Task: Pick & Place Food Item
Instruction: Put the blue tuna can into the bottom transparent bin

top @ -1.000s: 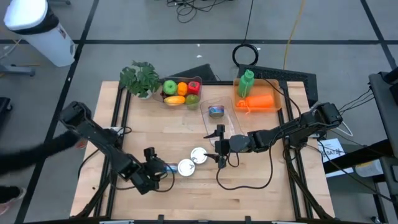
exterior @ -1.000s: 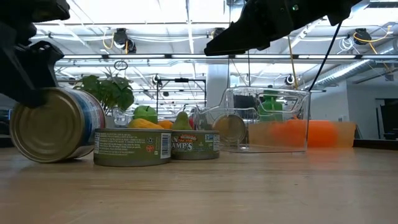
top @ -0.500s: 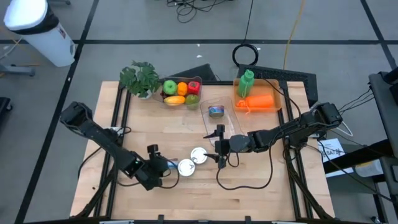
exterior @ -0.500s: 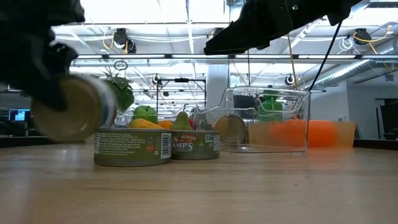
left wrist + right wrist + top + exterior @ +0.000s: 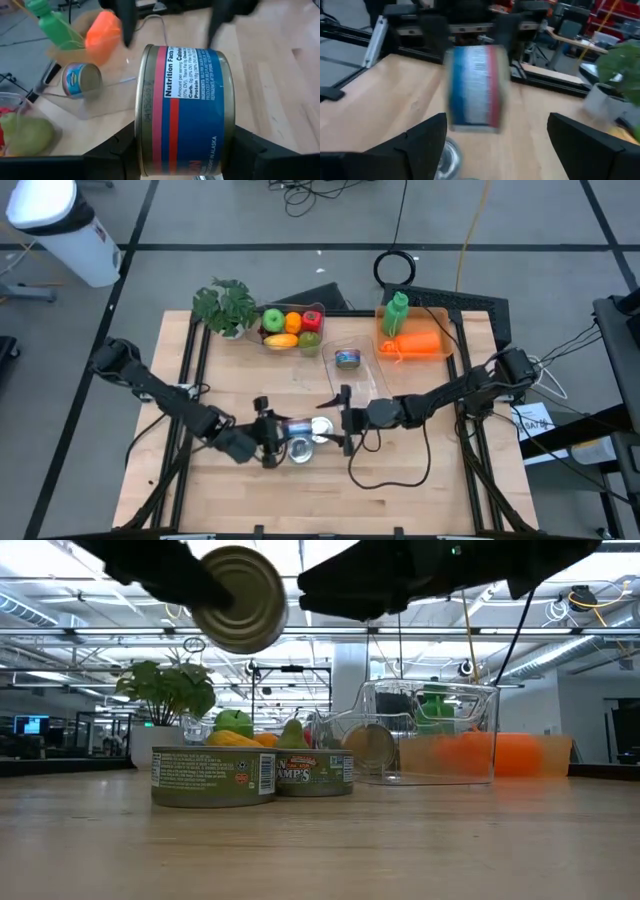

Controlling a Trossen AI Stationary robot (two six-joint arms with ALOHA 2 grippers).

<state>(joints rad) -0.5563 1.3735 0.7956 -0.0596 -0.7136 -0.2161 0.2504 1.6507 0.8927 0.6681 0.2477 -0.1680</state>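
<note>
My left pincer is clamped on the blue-and-red labelled metal can, held on its side, lifted clear above the two flat tins on the wooden table. My right pincer waits just opposite with fingers spread wide, I judge for a handover towards the clear plastic bin beyond it.

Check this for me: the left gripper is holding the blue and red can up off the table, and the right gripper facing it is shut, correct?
Not quite. The left gripper does hold the blue and red can clear of the table, as the low view shows. But the right gripper facing it is open: the right wrist view shows its fingers spread wide with the can between them, farther off.
</note>
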